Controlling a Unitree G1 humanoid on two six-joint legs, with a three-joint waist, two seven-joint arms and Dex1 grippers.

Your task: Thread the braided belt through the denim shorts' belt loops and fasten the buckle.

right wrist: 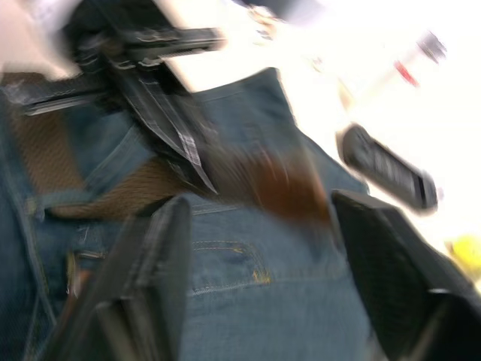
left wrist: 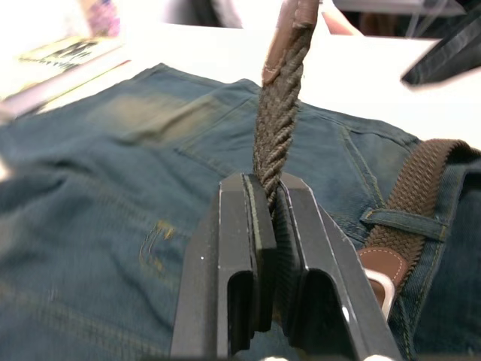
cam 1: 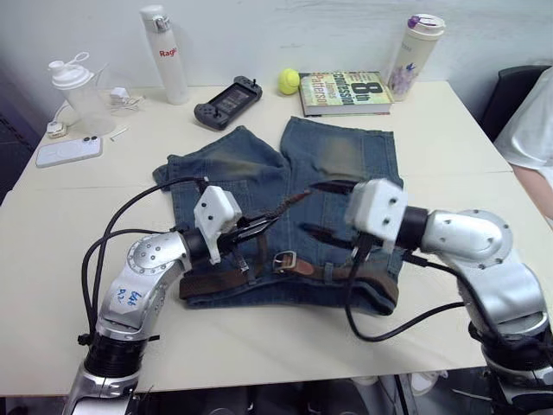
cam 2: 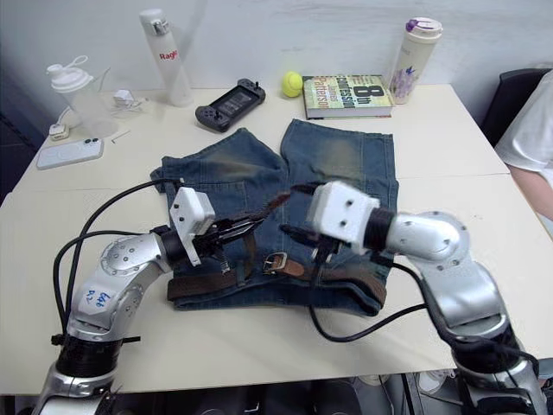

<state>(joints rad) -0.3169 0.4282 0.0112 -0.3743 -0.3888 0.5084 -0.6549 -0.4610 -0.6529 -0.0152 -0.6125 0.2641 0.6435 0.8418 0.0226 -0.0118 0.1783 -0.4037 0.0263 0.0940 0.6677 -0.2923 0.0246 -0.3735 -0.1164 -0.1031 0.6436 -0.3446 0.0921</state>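
The braided belt (cam 1: 346,273) lies along the waistband of the denim shorts (cam 1: 259,177), which are spread flat near the middle of the table (cam 1: 449,138) with the legs pointing away from the robot; the strap runs under at least one of the belt loops (left wrist: 404,222), and the buckle (cam 1: 286,260) sits near the waist's centre, not yet fastened. The belt's free tail rises off the denim, pinched between the closed fingers of the left hand (cam 1: 259,226), with its smooth brown tip (left wrist: 294,30) standing up beyond them. The right hand (cam 1: 321,210) hovers just beside that tip with its fingers spread wide and nothing in them. My judgement is that the step in hand is passing the tail across so it can be fed to the buckle; it would go best if the right hand closes on the stiff tip rather than the soft weave, and the left lets go only once that grip is firm. The strap is a ropey woven brown cord, likely stretchy and floppy, while the denim is thick, faded tan on the legs, with stitched seams. A book (cam 1: 344,91), a yellow ball (cam 1: 289,81), a game controller (cam 1: 227,101) and bottles (cam 1: 164,54) stand well apart at the far edge.
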